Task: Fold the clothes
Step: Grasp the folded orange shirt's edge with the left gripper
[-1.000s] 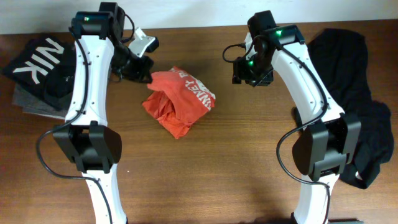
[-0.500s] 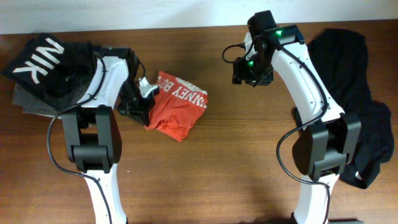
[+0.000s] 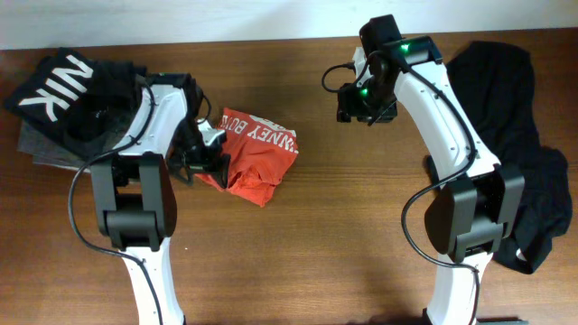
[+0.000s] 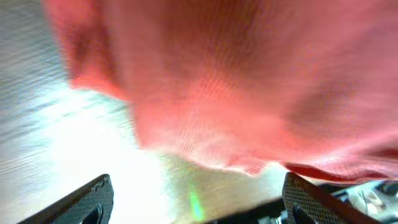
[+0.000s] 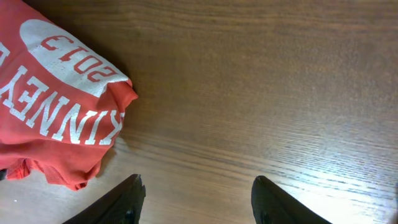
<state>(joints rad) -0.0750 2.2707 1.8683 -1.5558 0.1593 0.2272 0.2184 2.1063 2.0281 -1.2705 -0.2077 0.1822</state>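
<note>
Red-orange T-shirt: crumpled soft fabric with white printed lettering (image 3: pixel 257 161), lying on the brown wooden table (image 3: pixel 316 253) left of centre, between the two arms and nearer the left one
Left gripper: (image 3: pixel 209 155) low at the shirt's left edge, whether touching the cloth cannot be told; in its wrist view the dark fingers (image 4: pixel 87 202) stand wide apart at the lower corners, blurred red fabric ahead, nothing clamped
Right gripper: (image 3: pixel 365 106) over bare wood, well apart from the shirt; jaws apart, only table between its fingers (image 5: pixel 127 199)
Large black garment: (image 3: pixel 515 135) spread loosely along the table's right side
Black top with white "NIK" letters: (image 3: pixel 63 86) far left, lying on a grey garment (image 3: pixel 41 146)
</note>
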